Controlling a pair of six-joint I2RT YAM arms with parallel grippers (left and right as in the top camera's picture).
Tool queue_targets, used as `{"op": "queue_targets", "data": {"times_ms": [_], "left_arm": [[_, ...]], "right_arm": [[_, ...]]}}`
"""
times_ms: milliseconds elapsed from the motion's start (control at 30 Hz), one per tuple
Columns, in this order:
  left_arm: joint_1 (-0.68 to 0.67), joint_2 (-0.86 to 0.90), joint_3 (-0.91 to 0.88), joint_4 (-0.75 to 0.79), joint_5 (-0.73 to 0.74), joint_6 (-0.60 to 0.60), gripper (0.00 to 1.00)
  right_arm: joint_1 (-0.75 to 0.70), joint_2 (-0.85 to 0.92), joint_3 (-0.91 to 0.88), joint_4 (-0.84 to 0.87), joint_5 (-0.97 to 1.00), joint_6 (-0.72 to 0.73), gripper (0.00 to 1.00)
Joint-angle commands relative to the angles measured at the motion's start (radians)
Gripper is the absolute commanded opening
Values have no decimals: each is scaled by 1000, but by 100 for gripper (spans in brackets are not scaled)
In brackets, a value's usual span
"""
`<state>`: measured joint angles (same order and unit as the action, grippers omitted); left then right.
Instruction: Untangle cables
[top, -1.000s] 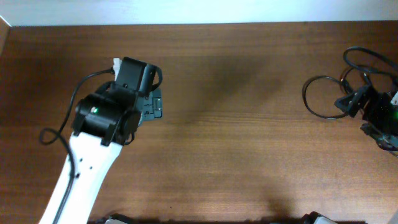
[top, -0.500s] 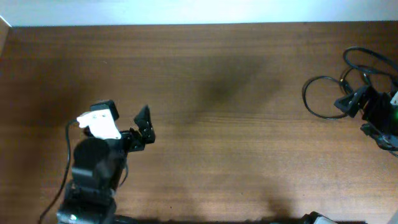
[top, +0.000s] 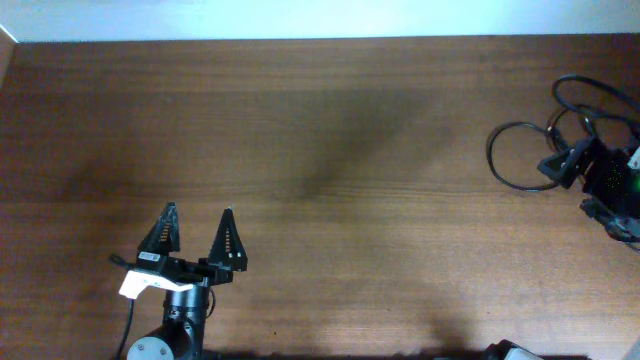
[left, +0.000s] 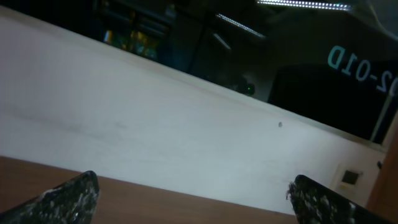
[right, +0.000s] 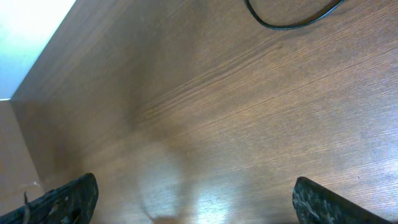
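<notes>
The cables are thin black cords at the far right of the overhead view: one open loop (top: 515, 155) lies flat on the table, and more loops (top: 588, 98) lie behind it near the right edge. Part of the flat loop shows at the top of the right wrist view (right: 292, 20). My right gripper (top: 578, 185) sits just right of the loop; its fingers are wide apart and empty (right: 196, 193). My left gripper (top: 198, 238) is open and empty at the front left, far from the cables, and faces the back wall (left: 193, 193).
The brown wooden table (top: 340, 150) runs to a white wall (left: 155, 124) at the back. The left arm's base (top: 165, 340) sits at the front edge.
My left arm has pulled back from the middle left of the table to the front edge, and its gripper now points toward the back wall. The right arm and the cables have barely moved.
</notes>
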<state>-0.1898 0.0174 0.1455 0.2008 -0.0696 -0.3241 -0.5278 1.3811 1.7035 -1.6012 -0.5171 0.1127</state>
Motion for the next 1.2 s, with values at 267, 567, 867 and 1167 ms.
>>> {"op": "queue_targets", "data": {"times_ms": [267,567,867,1167], "left_arm": [[156,-13,-137,-287,74,340,99],[160,-13,-137,-285,71,340,99],[160,-12,-137,-285,71,340,99],[160,-12,-137,-285,71,340,99]], "right_arm": [[-1,0,2,0,6,-1,99],[-1,0,2,0,6,-1,99],[-1,0,2,0,6,-1,99],[-2,25,0,2,36,-1,99]]}}
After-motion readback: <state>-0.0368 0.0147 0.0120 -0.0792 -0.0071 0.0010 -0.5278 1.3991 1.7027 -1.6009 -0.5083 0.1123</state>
